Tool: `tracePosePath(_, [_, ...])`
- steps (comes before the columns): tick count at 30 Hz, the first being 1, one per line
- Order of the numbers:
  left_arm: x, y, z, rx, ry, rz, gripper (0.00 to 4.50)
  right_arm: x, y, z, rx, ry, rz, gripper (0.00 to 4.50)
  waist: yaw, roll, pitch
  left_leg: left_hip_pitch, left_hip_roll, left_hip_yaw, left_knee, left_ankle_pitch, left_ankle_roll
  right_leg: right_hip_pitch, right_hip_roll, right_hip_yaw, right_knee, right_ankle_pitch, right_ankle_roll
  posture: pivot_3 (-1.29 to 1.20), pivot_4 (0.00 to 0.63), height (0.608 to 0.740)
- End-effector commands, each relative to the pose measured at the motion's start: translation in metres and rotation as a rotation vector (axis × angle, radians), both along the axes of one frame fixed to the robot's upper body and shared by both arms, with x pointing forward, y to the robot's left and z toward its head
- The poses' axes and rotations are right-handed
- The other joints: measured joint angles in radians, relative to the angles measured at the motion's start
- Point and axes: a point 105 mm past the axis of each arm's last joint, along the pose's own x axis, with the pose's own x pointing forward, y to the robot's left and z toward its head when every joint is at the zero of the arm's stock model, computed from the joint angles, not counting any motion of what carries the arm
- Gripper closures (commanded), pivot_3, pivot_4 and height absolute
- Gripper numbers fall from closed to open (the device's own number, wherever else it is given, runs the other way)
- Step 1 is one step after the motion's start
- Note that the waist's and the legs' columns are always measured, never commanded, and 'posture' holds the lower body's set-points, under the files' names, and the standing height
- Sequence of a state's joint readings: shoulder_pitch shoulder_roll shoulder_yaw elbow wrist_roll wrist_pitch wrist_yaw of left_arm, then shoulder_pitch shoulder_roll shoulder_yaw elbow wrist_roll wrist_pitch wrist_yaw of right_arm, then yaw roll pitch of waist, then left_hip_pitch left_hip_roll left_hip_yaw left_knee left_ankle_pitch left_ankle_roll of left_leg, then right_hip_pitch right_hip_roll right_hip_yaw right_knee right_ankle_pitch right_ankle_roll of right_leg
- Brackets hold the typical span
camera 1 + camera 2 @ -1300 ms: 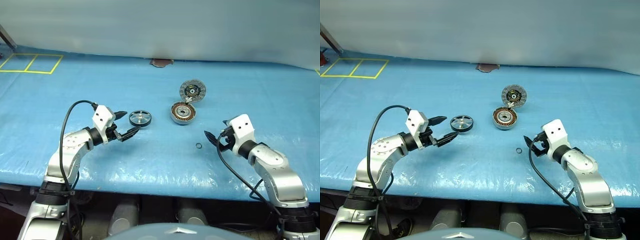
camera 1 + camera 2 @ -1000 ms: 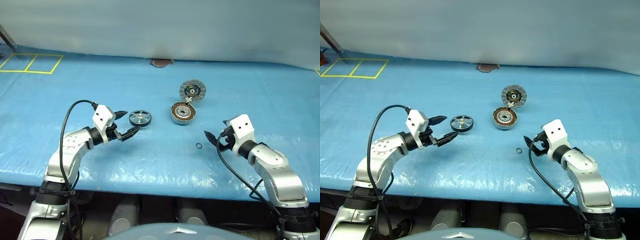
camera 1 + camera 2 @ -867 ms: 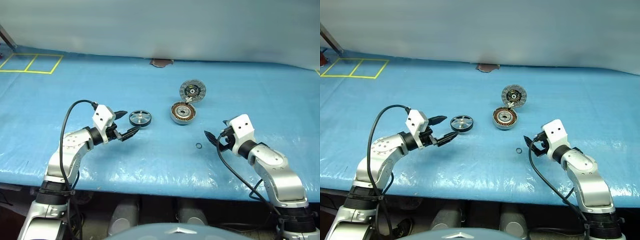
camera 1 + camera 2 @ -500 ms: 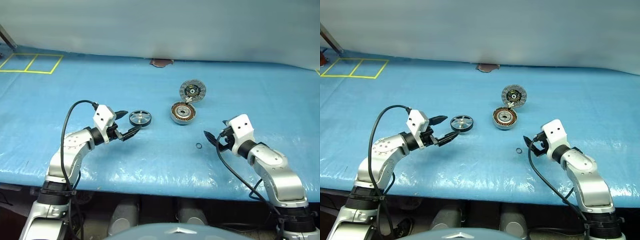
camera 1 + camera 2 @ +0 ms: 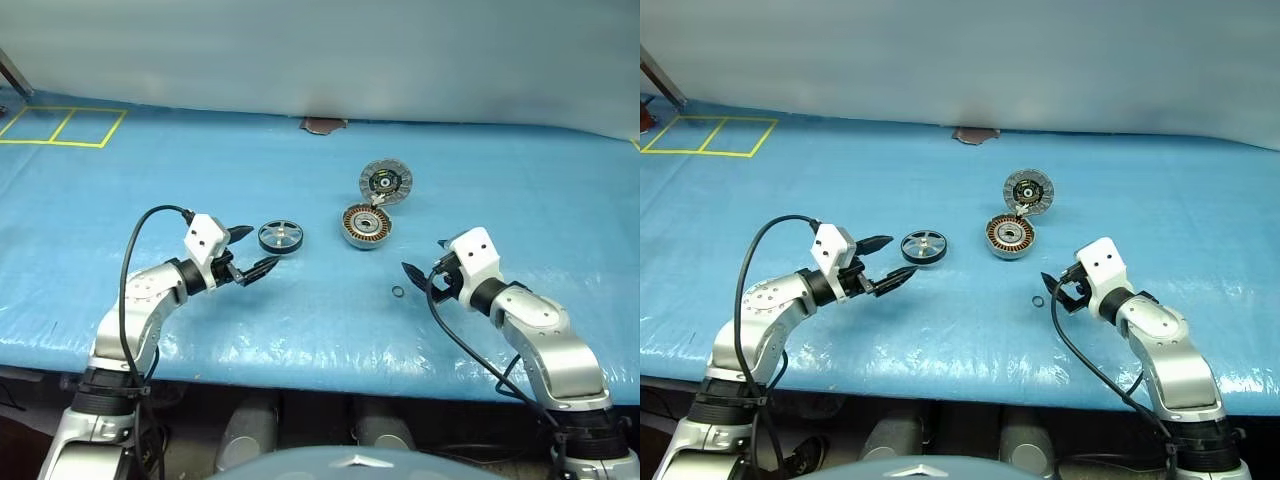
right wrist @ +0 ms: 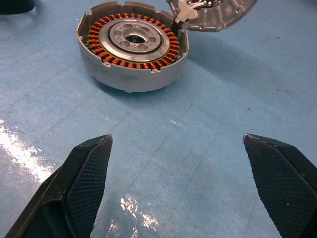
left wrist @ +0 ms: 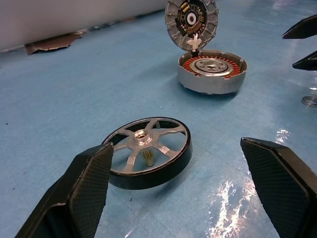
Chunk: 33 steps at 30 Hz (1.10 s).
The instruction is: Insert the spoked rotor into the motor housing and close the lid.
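The spoked rotor (image 5: pixel 280 237), a dark-rimmed wheel with silvery spokes, lies untouched just ahead of my wide-open left gripper (image 5: pixel 249 253), while my empty, open right gripper (image 5: pixel 417 276) has edged nearer the copper-wound silver motor housing (image 5: pixel 366 225), so pickup remains.

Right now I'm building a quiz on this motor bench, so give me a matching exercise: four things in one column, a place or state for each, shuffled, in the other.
Things:
1. spoked rotor
2. motor housing
3. lid
4. O-ring

Places or states:
A. standing open, hinged at the housing's far rim
B. lying on the blue table cover just ahead of the open left gripper
C. small and black, on the table cover near the open right gripper
D. open cup showing coppery windings

Pairs: 1-B, 2-D, 3-A, 4-C
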<state>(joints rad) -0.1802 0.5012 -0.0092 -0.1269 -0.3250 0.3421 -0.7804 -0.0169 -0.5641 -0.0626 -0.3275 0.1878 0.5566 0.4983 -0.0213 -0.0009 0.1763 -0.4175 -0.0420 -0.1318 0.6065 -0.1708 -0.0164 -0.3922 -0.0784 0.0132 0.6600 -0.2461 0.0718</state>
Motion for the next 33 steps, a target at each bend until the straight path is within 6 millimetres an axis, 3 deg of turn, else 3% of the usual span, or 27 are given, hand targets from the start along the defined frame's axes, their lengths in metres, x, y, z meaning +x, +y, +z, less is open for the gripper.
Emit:
tracePosePath(1, [-0.002, 0.007, 0.011, 0.013, -0.043, 0.015, 0.0, 0.001, 0.005, 0.014, -0.065, -0.03, 0.062, 0.04, 0.0, 0.0, 0.0, 0.0, 0.0, 0.0, 0.0, 0.0, 0.0, 0.0, 0.0, 0.0, 0.0, 0.0, 0.0, 0.0, 0.15, 0.74])
tracePosePath(6, [0.001, 0.01, 0.012, 0.02, -0.052, 0.034, 0.0, 0.003, 0.025, 0.027, -0.207, 0.025, 0.295, 0.04, -0.003, -0.001, 0.0, 0.0, 0.0, 0.001, 0.001, 0.0, 0.0, -0.001, 0.0, 0.0, 0.0, 0.0, 0.0, 0.0, 0.15, 0.74])
tracePosePath(11, [-0.002, 0.004, 0.01, 0.005, -0.048, 0.018, 0.0, 0.023, 0.056, 0.036, -0.388, 0.078, 0.547, 0.04, -0.01, -0.002, 0.001, 0.0, 0.001, 0.002, 0.001, 0.0, 0.0, 0.0, 0.0, 0.0, 0.0, 0.0, 0.0, 0.0, 0.15, 0.74])
tracePosePath(16, [-0.005, 0.004, 0.008, -0.002, -0.047, 0.031, 0.0, 0.048, 0.07, 0.042, -0.506, 0.102, 0.644, 0.04, -0.004, -0.004, 0.002, -0.003, 0.0, 0.001, 0.001, 0.0, 0.0, -0.002, -0.001, 0.0, -0.001, 0.004, 0.005, 0.0, 0.15, 0.74])
tracePosePath(21, [-0.012, 0.009, 0.003, -0.006, -0.038, 0.062, 0.0, 0.064, 0.072, 0.035, -0.574, 0.149, 0.692, 0.04, -0.005, -0.004, 0.003, -0.005, 0.0, 0.0, 0.001, -0.001, -0.001, -0.005, -0.001, 0.0, -0.001, 0.007, 0.001, 0.0, 0.15, 0.74])
tracePosePath(33, [-0.018, 0.015, 0.001, 0.003, -0.032, 0.101, 0.0, 0.08, 0.08, 0.028, -0.614, 0.162, 0.736, 0.04, -0.014, -0.004, 0.003, -0.005, 0.0, 0.0, 0.001, 0.0, -0.001, -0.005, 0.0, -0.001, 0.0, 0.008, 0.001, 0.0, 0.15, 0.74])
